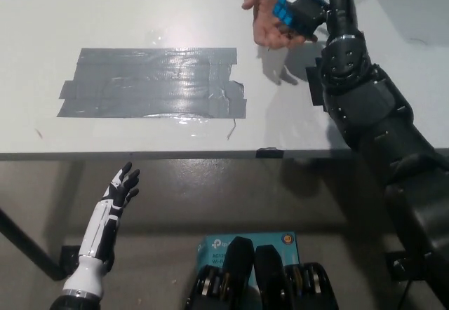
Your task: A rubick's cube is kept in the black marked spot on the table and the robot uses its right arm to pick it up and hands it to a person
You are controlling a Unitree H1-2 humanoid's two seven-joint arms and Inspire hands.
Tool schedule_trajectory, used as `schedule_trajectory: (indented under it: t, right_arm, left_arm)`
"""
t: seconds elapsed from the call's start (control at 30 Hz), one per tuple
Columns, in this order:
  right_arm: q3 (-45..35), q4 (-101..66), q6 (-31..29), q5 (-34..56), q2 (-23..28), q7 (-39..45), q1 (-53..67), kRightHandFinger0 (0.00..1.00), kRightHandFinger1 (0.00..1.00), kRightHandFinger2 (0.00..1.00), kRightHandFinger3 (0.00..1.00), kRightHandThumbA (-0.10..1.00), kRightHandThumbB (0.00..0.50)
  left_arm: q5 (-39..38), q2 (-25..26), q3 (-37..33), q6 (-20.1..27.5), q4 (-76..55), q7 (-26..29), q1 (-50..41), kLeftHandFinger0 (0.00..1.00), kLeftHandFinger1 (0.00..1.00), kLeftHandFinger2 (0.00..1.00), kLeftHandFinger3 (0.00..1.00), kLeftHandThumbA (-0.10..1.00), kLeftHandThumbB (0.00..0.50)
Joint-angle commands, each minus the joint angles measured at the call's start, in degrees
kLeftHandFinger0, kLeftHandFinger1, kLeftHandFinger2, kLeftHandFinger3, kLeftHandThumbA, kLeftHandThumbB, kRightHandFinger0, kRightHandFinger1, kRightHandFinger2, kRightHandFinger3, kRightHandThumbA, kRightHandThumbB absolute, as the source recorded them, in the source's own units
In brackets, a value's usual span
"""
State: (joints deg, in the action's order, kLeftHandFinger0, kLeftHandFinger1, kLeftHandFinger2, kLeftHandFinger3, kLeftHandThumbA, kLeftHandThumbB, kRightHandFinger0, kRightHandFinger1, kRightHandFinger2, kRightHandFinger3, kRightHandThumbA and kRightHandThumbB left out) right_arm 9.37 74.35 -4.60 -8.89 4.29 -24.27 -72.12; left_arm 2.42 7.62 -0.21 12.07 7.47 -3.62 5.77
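The Rubik's cube (pixel 295 10), showing mostly blue faces, is up at the top of the head view. My black right hand (pixel 328 0) is shut on it from the right. Beneath and to the left of the cube lies a person's open palm (pixel 265 17), touching or nearly touching it. The black marked spot (pixel 315 85) on the table is mostly covered by my right forearm. My white left hand (pixel 119 192) rests below the table's front edge at lower left, fingers apart and holding nothing.
A large patch of grey tape (pixel 154 83) covers the middle of the white table (pixel 105 15). The table's front edge runs across the picture at mid height. A blue box (pixel 214 247) lies on the floor below.
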Motion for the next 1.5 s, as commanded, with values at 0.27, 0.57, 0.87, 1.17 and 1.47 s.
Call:
schedule_trajectory:
  t: [0.27,0.57,0.87,1.17,1.47]
  right_arm:
    - [2.87,3.26,-5.58,-2.67,1.15,5.14,-6.17,0.91,1.0,1.0,1.0,0.55,0.431]
    - [3.56,3.0,-3.78,-3.13,1.25,10.85,-5.98,1.0,1.0,1.0,1.0,0.89,0.5]
    - [2.63,2.09,-5.53,-3.08,1.6,9.12,-5.55,1.0,1.0,1.0,1.0,0.92,0.5]
    - [0.41,-7.36,-6.66,-3.27,4.81,5.28,-3.86,1.0,1.0,1.0,1.0,0.89,0.435]
    - [-4.79,-56.46,0.58,-1.01,12.27,13.39,13.26,1.0,1.0,1.0,1.0,0.9,0.43]
  left_arm:
    - [-0.39,0.66,-0.17,-0.04,-2.34,-0.84,1.43,1.0,1.0,1.0,1.0,0.97,0.168]
    - [0.25,0.79,-0.18,0.31,-2.68,-0.76,1.39,1.0,1.0,1.0,1.0,0.98,0.154]
    - [0.09,0.83,-0.11,0.38,-2.56,-0.93,1.66,1.0,1.0,1.0,1.0,0.98,0.158]
    - [0.57,0.64,-0.41,0.22,-2.56,-0.88,1.81,1.0,1.0,1.0,1.0,0.98,0.167]
    - [0.34,0.98,-0.09,0.23,-1.77,-1.0,2.39,1.0,1.0,1.0,1.0,0.98,0.182]
